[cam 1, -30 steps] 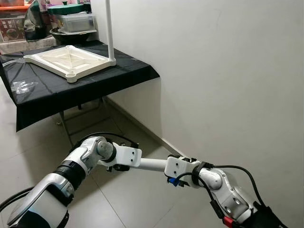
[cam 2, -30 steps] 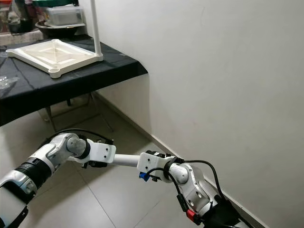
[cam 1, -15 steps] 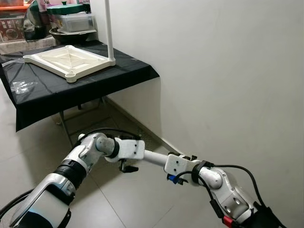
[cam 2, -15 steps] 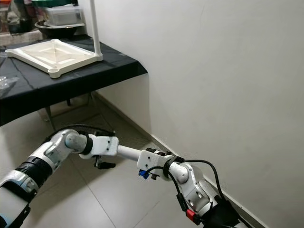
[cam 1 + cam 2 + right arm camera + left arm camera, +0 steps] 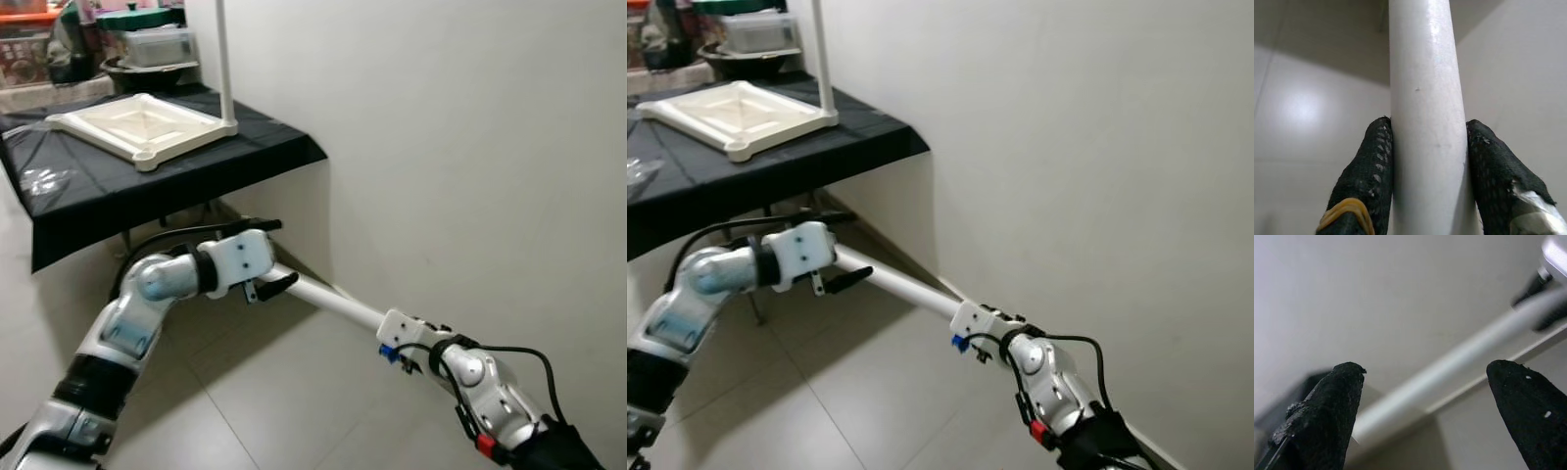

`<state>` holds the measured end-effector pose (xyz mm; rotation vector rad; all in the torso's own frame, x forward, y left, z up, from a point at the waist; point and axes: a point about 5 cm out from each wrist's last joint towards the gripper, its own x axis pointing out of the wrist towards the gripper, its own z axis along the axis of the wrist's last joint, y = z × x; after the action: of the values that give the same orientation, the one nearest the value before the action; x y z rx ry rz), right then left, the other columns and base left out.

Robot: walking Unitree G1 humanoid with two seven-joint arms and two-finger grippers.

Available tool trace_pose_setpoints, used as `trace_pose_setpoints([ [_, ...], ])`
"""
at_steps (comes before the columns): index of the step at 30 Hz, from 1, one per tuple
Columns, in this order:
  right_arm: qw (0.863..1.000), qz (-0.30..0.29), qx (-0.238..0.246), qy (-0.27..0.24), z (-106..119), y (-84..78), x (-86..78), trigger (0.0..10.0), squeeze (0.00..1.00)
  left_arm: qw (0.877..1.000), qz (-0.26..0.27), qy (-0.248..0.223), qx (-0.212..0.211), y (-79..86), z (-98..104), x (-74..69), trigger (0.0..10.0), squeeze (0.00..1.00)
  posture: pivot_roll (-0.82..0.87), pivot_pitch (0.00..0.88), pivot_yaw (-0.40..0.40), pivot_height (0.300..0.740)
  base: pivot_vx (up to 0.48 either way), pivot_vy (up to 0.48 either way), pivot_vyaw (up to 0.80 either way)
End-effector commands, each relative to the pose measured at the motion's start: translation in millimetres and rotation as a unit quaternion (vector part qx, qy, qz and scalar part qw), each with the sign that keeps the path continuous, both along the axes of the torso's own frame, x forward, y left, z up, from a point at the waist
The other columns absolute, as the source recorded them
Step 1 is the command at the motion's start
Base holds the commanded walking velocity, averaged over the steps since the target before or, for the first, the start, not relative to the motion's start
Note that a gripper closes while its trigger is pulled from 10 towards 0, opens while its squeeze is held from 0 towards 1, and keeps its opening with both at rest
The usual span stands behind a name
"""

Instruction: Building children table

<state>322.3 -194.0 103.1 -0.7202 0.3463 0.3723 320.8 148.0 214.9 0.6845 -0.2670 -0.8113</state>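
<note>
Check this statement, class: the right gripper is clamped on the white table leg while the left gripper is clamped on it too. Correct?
Not quite. The left gripper is open, its fingers apart with the white table leg beyond them, as the left wrist view shows. The right gripper is clamped on the leg.

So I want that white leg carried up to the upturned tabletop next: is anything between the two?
Nothing visible. The right pincer grips the white leg low near the wall, the left pincer is open beside its far end. Between there and the tabletop is open air, then the black-clothed table's edge.
</note>
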Motion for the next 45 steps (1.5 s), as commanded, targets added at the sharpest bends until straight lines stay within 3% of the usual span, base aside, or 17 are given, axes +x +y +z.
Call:
trace_pose_setpoints([
  [1, 0.999, -0.027, 0.037, -0.021, 10.0, -3.2, 5.8, 0.0, 0.0, 1.0, 0.008, 0.011, -0.025, 2.1, 0.4, -1.7, 10.0, 0.0, 0.02, 0.0, -0.067, 0.74, 0.0, 0.0, 0.0],
  [2, 0.994, -0.029, 0.1, -0.043, 20.1, 3.7, 9.1, 0.0, 0.0, 0.998, 0.029, 0.034, -0.048, 8.8, -9.0, -7.0, 10.0, 0.0, 0.02, 0.0, -0.065, 0.74, 0.0, 0.0, 0.0],
  [3, 0.994, -0.029, 0.1, -0.043, 20.1, 3.7, 9.1, 0.0, 0.0, 0.998, 0.029, 0.034, -0.048, 8.8, -9.0, -7.0, 10.0, 0.0, 0.02, 0.0, -0.065, 0.74, 0.0, 0.0, 0.0],
  [4, 0.985, -0.018, 0.163, -0.061, 30.2, 13.8, 9.9, 0.0, 0.0, 0.994, 0.05, 0.059, -0.08, 13.2, -18.1, -11.7, 10.0, 0.0, 0.02, 0.0, -0.064, 0.74, 0.0, 0.0, 0.0],
  [5, 0.985, -0.018, 0.163, -0.061, 30.2, 13.8, 9.9, 0.0, 0.0, 0.994, 0.05, 0.059, -0.08, 13.2, -18.1, -11.7, 10.0, 0.0, 0.02, 0.0, -0.064, 0.74, 0.0, 0.0, 0.0],
  [6, 0.971, 0.005, 0.227, -0.075, 40.7, 26.7, 8.3, 0.0, 0.0, 0.987, 0.062, 0.087, -0.117, 12.8, -27.5, -18.5, 10.0, 0.0, 0.02, 0.0, -0.068, 0.74, 0.0, 0.0, 0.0],
  [7, 0.971, 0.005, 0.227, -0.075, 40.7, 26.7, 8.3, 0.0, 0.0, 0.987, 0.062, 0.087, -0.117, 12.8, -27.5, -18.5, 10.0, 0.0, 0.02, 0.0, -0.068, 0.74, 0.0, 0.0, 0.0],
  [9, 0.946, 0.091, 0.3, -0.089, 55.2, 53.0, -1.7, 0.0, 0.0, 0.961, 0.083, 0.144, -0.222, 7.7, -39.9, -25.2, 10.0, 0.0, 0.03, 0.0, -0.068, 0.74, 0.0, 0.0, 0.0],
  [10, 0.939, 0.125, 0.308, -0.093, 58.2, 61.2, -6.3, 0.0, 0.0, 0.948, 0.089, 0.162, -0.259, 5.8, -42.3, -26.2, 10.0, 0.0, 0.03, 0.0, -0.068, 0.74, 0.0, 0.0, 0.0],
  [11, 0.939, 0.125, 0.308, -0.093, 58.2, 61.2, -6.3, 0.0, 0.0, 0.948, 0.089, 0.162, -0.259, 5.8, -42.3, -26.2, 10.0, 0.0, 0.03, 0.0, -0.068, 0.74, 0.0, 0.0, 0.0],
  [13, 0.926, 0.184, 0.32, -0.077, 56.4, 73.6, -17.5, 0.0, 0.0, 0.915, 0.083, 0.206, -0.336, 4.3, -41.6, -26.3, 10.0, 0.0, 0.03, 0.0, -0.066, 0.74, 0.0, 0.0, 0.0],
  [14, 0.926, 0.184, 0.32, -0.077, 56.4, 73.6, -17.5, 0.0, 0.0, 0.915, 0.083, 0.206, -0.336, 4.3, -41.6, -26.3, 10.0, 0.0, 0.03, 0.0, -0.066, 0.74, 0.0, 0.0, 0.0],
  [17, 0.914, 0.225, 0.333, -0.053, 51.7, 78.3, -29.5, 0.0, 0.0, 0.875, 0.023, 0.271, -0.401, 7.1, -36.6, -30.4, 10.0, 0.0, 0.03, 0.0, -0.056, 0.74, 0.0, 0.0, 0.0],
  [18, 0.914, 0.225, 0.333, -0.053, 51.7, 78.3, -29.5, 0.0, 0.0, 0.875, 0.023, 0.271, -0.401, 7.1, -36.6, -30.4, 10.0, 0.0, 0.03, 0.0, -0.056, 0.74, 0.0, 0.0, 0.0],
  [20, 0.916, 0.226, 0.329, -0.05, 49.5, 75.4, -31.6, 0.0, 0.0, 0.858, -0.016, 0.287, -0.426, 6.5, -28.5, -33.8, 10.0, 0.0, 0.03, 0.0, -0.056, 0.74, 0.0, 0.0, 0.0],
  [27, 0.916, 0.222, 0.331, -0.045, 46.0, 73.2, -34.1, 0.0, 0.0, 0.852, -0.061, 0.301, -0.425, -2.0, -20.9, -41.5, 10.0, 0.0, 0.02, 0.0, -0.048, 0.74, 0.0, 0.0, 0.0],
  [45, 0.907, 0.283, 0.313, 0.003, 32.4, 65.5, -59.5, 0.0, 0.0, 0.845, 0.018, 0.286, -0.452, 28.3, -16.4, -23.9, 10.0, 0.0, 0.02, 0.0, -0.055, 0.74, 0.0, 0.0, 0.0],
])
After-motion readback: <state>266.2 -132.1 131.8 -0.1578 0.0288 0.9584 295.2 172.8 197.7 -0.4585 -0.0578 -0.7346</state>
